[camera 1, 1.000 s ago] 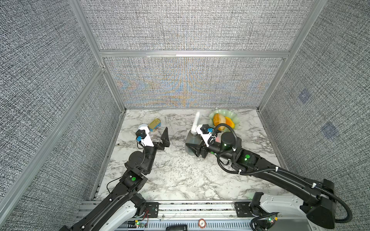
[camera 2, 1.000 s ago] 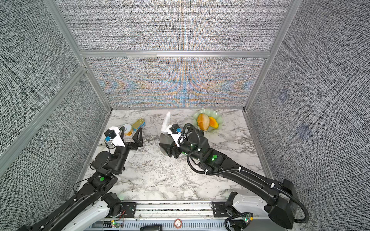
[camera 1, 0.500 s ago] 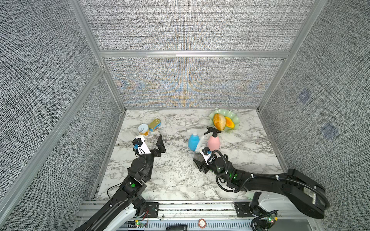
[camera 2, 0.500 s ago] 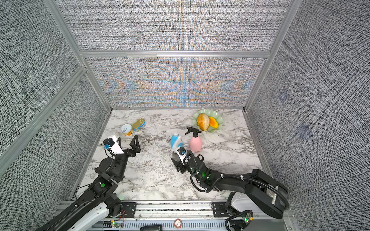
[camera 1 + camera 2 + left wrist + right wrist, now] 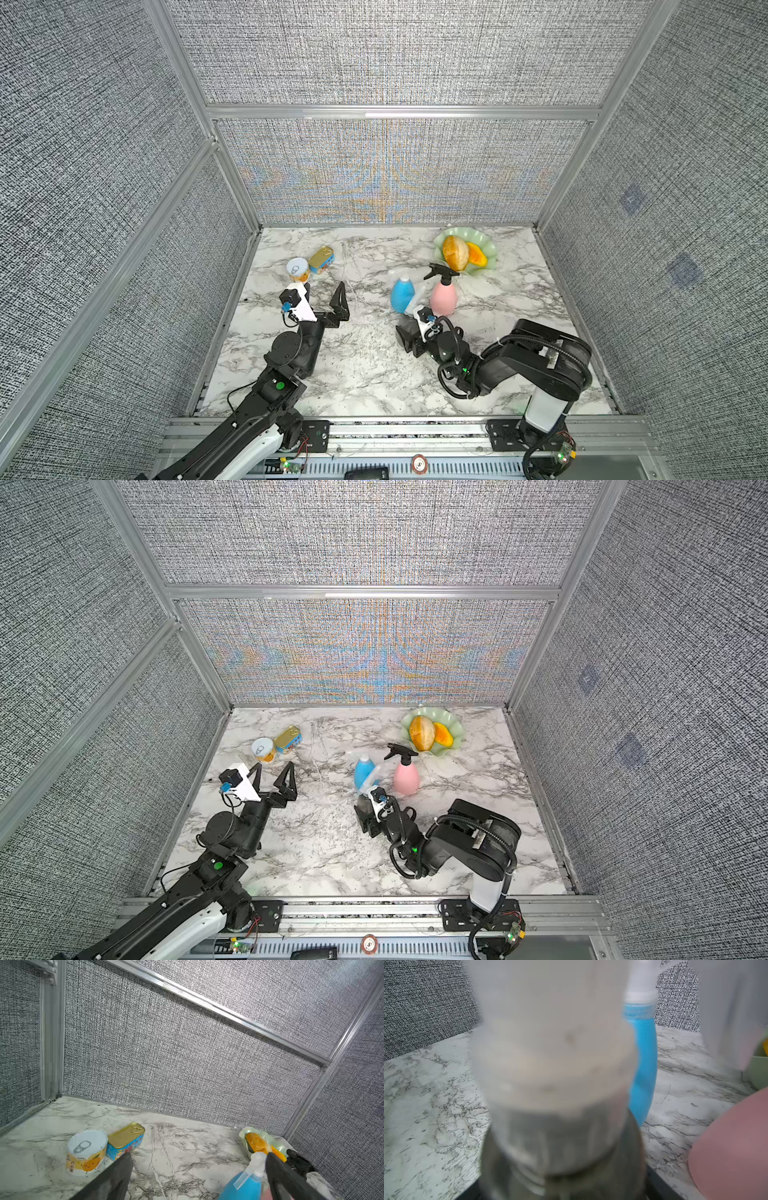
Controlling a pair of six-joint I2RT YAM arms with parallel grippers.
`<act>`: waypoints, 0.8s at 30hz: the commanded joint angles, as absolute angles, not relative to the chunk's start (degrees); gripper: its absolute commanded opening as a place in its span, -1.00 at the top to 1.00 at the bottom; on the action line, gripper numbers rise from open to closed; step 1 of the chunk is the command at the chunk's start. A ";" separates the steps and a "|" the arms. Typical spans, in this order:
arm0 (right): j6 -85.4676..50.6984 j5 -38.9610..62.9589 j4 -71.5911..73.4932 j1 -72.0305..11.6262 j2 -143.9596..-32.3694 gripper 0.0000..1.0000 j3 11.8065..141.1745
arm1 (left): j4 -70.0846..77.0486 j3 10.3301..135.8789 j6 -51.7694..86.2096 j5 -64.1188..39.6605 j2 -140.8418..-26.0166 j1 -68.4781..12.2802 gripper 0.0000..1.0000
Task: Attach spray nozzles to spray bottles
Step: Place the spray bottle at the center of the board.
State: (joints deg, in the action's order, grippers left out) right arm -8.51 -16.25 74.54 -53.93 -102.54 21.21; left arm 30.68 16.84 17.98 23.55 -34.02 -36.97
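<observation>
Grey bottle: the smoky grey spray bottle [image 5: 560, 1147] stands upright between the right fingers. It fills the right wrist view and is blurred.
Its top: a translucent white nozzle [image 5: 550, 1053] sits on the neck. Whether it is screwed fully home cannot be told.
Right gripper [image 5: 365, 814]: low over the marble, with one finger on each side of the grey bottle. Whether they press it or stand clear of it cannot be told.
Blue bottle [image 5: 402, 295]: upright, just beyond the right fingertips, with a second white nozzle [image 5: 256, 1159] on its neck.
Pink bottle [image 5: 443, 298]: upright, just beside the blue one and beyond the right fingers, capped by the black nozzle [image 5: 439, 272].
Left gripper [image 5: 272, 779]: fingers spread wide with nothing between them, well apart from the three bottles.
Cans: a round pull-tab can [image 5: 298, 269] and a gold-lidded rectangular tin [image 5: 322, 259] lie side by side, just beyond the left fingertips.
Dish: a pale green scalloped dish [image 5: 490, 249] holding orange fruit pieces [image 5: 453, 251] sits beyond the pink bottle, far from both pairs of fingers.
Surface: marble tabletop [image 5: 365, 374].
</observation>
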 commanded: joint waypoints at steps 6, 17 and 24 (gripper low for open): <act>-10.35 -16.67 75.50 -54.35 -101.06 -0.73 21.02 | 32.26 16.98 17.07 22.11 -33.67 -36.91 -0.98; -9.99 -19.92 74.77 -55.99 -97.77 -0.98 18.38 | 30.16 18.69 16.95 21.69 -33.71 -36.91 -0.99; -10.03 -22.83 71.77 -57.34 -90.95 -0.98 12.90 | 28.84 19.42 16.63 21.70 -32.77 -36.91 -0.99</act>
